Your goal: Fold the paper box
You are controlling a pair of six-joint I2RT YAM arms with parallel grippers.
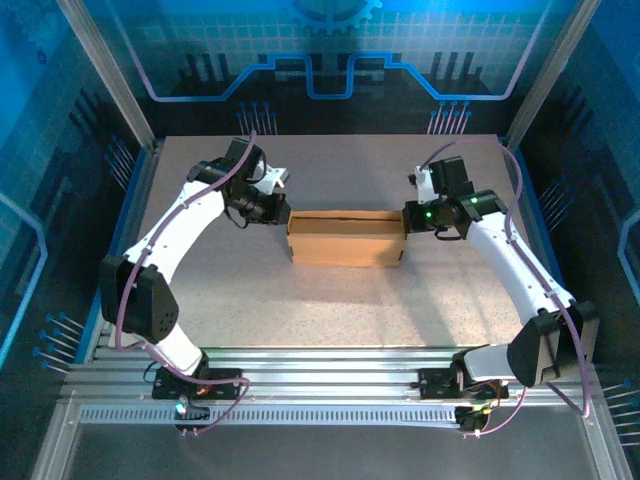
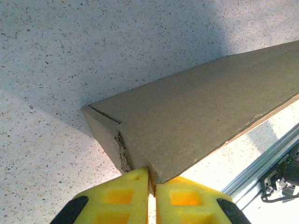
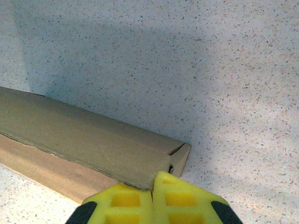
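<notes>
Left wrist reveals a frayed paper box [image 2: 196, 116] corner.

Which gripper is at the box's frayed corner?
The left gripper: the paper box corner beside it is frayed; near the right gripper no fraying shows.

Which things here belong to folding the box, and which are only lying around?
Belong to the job: paper box; left gripper, shut on one end; right gripper, shut on the other end.

Only there: speckled table; metal rails at its near edge.
</notes>
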